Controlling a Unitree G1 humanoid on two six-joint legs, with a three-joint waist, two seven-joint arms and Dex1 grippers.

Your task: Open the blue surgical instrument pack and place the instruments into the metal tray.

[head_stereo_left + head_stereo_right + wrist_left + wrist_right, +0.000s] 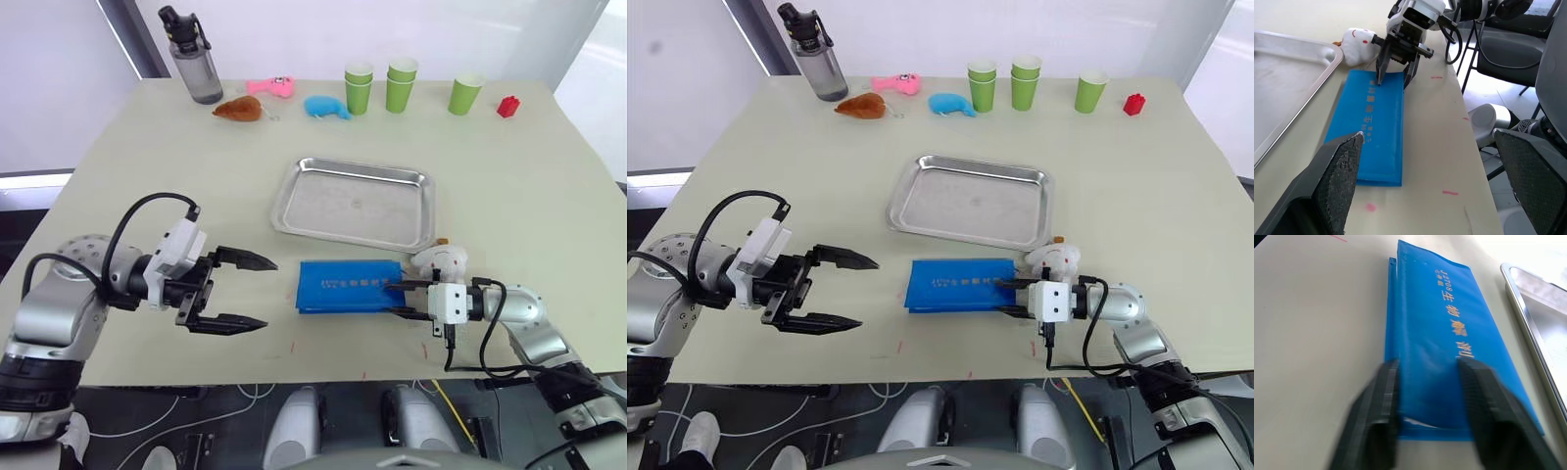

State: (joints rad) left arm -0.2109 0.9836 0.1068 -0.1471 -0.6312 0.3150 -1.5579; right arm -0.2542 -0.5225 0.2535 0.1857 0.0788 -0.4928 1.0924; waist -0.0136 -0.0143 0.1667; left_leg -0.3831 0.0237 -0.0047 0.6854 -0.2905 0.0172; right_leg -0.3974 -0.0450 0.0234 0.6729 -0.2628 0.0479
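The blue surgical instrument pack (350,286) lies folded shut and flat near the table's front edge, printed text facing up. Just behind it sits the metal tray (353,206), with nothing in it. The instruments are hidden. My right gripper (397,299) is at the pack's right end, partly open and closing, its fingertips (1378,73) low over the top flap. In the right wrist view the pack (1444,333) runs away between the two fingers. My left gripper (270,292) stands wide open above the table, a short way left of the pack and pointing at it.
A small white toy (443,259) lies right behind my right gripper. Along the far edge stand a dark bottle (196,59), a brown toy (238,109), a pink toy (271,86), a blue whale toy (326,106), several green cups (400,86) and a red block (507,106).
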